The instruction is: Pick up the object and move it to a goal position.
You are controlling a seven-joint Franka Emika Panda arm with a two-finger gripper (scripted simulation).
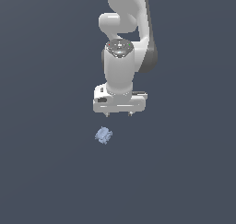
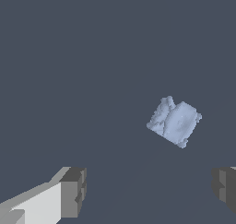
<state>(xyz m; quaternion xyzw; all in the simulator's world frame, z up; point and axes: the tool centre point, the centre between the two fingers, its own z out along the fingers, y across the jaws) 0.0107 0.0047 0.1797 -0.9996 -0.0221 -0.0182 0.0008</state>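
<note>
Pale blue object (image 1: 103, 135), tool (image 1: 118, 113) spread, apart

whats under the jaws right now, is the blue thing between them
Below the open gripper is only bare dark floor. The pale blue object lies apart from it, toward the exterior view's left, not between the jaws. Nothing hides that gap in the wrist view.

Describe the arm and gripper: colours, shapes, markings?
The arm is glossy white with rounded, tubular links and a dark grey band down one side. A grey round cap with small red and green marks sits on the wrist. The gripper has a white boxy body; the wrist view shows blocky grey fingertips.
</note>
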